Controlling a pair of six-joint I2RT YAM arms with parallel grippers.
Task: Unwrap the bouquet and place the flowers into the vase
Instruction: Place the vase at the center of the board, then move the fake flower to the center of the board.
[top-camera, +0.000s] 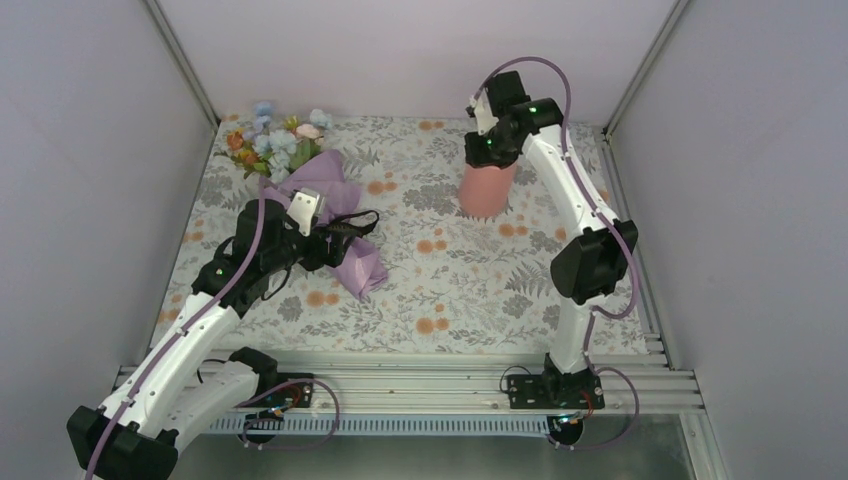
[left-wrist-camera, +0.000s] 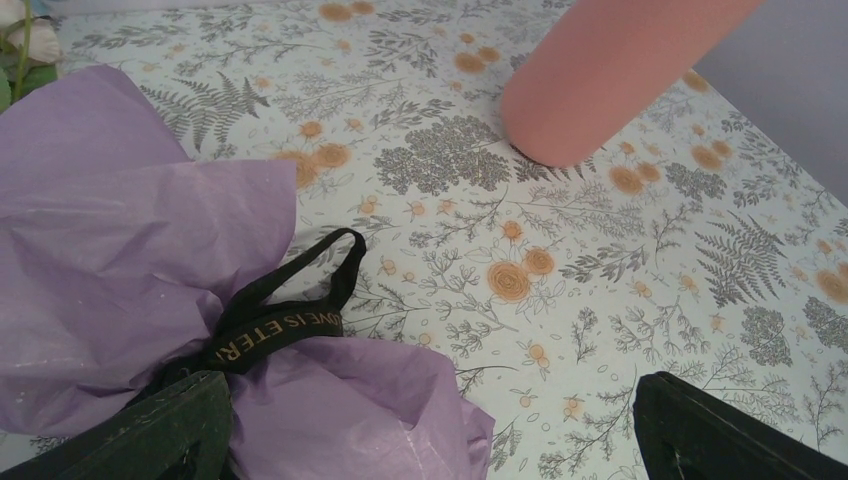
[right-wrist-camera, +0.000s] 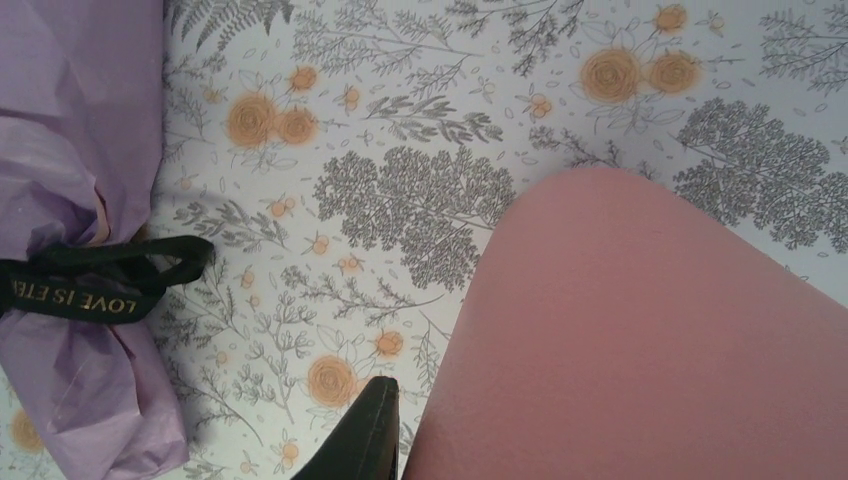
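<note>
The top camera looks down from high behind the near edge over the whole floral-print counter. The left wrist camera sits low beside the lilac paper-wrapped bouquet, facing the salmon-pink matte cylinder vase. The right wrist camera looks down close against that vase; all share both.

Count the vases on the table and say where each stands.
1. The vase stands upright on the far side of the tablecloth, right of centre, apart from the bouquet. No other shows; none seems hidden.

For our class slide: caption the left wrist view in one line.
Open left gripper at the ribbon-tied lilac bouquet, pink vase standing beyond.
</note>
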